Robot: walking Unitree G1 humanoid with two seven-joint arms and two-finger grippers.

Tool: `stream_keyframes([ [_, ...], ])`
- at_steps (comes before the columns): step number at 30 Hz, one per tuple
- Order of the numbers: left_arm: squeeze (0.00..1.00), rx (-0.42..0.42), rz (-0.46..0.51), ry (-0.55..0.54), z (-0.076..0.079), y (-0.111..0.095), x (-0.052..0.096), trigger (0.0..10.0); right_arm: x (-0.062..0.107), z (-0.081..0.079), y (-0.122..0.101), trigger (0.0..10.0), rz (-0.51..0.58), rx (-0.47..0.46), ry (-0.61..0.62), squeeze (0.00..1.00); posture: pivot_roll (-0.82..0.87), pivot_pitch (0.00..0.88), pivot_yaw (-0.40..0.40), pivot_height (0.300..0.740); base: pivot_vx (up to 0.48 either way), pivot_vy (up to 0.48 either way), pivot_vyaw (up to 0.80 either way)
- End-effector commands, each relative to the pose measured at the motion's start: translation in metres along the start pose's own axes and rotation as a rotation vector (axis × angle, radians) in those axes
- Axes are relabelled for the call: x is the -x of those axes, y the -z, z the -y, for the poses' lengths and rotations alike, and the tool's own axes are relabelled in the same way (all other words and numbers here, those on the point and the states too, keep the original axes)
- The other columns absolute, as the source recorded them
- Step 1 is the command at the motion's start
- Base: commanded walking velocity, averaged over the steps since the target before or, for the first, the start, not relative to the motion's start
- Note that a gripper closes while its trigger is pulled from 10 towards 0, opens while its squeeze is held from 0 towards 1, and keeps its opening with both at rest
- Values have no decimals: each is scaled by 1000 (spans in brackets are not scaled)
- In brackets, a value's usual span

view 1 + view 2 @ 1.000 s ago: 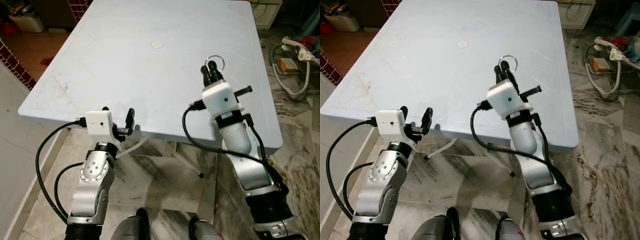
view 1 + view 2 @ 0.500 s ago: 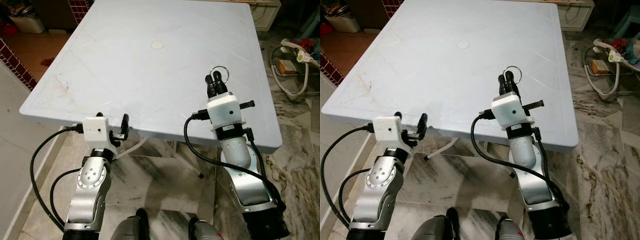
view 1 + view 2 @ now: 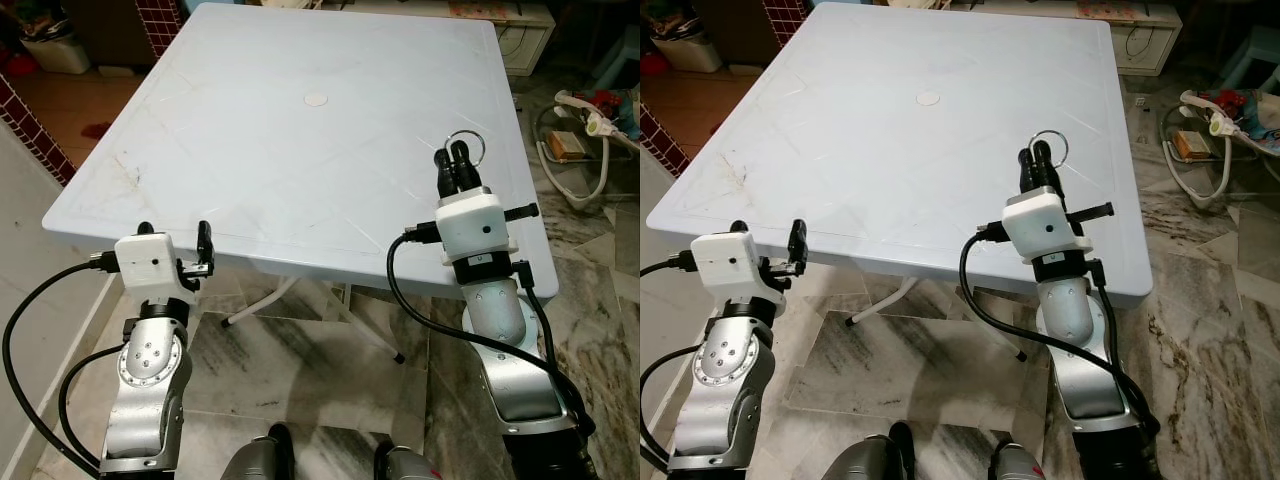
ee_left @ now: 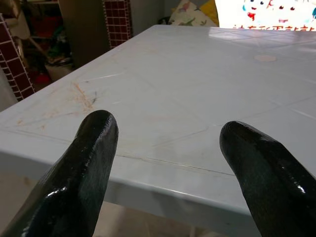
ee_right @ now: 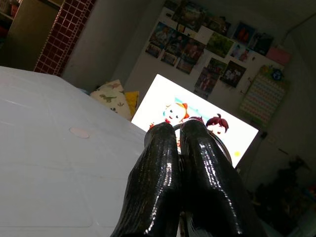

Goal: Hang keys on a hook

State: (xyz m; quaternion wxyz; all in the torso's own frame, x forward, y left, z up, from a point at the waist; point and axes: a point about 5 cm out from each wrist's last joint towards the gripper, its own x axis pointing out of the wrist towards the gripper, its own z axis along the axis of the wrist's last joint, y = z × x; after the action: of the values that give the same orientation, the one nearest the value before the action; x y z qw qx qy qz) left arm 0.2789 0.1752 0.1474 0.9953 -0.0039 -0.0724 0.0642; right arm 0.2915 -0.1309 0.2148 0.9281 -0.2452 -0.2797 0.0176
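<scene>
Pale blue-grey plastic table (image 3: 300,130), square, scuffed, with a small round cap (image 3: 316,100) set near its middle: this is what you are looking down on. Item one, your right gripper (image 3: 458,160): it is reaching over the table's near right edge, its two black fingers (image 5: 163,168) pressing together and pinching a metal key ring (image 3: 467,146), whose loop is standing up just above the fingertips. You are holding the ring in the air above the tabletop, close to the right edge; no keys can be made out on it. Item two, your left gripper (image 3: 175,235): it is hovering just outside the near left edge of the table, higher than the rim, its fingers (image 4: 94,148) spreading wide apart with nothing between them. Item three, marble-patterned floor (image 3: 330,370): it is showing under and around the table, with the table's white legs (image 3: 262,303) crossing beneath. Item four, beyond the right side of the table: a white hose (image 3: 565,160) is lying curled on the floor. Item five, far wall in the right wrist view: a bright screen (image 5: 192,113) is showing cartoon figures, with pictures (image 5: 197,39) hanging above it.
</scene>
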Motion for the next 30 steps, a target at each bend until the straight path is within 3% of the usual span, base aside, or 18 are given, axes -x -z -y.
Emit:
stream_keyframes([
  [1,0,-8,19,1,2,-5,1,10000,1,-1,-3,10000,0,-12,-2,0,-42,158,51,740,0,0,800],
  [30,0,-33,-1,10,3,-6,1,10000,3,-6,-2,10000,-20,-30,-21,0,-33,168,61,740,0,0,800],
])
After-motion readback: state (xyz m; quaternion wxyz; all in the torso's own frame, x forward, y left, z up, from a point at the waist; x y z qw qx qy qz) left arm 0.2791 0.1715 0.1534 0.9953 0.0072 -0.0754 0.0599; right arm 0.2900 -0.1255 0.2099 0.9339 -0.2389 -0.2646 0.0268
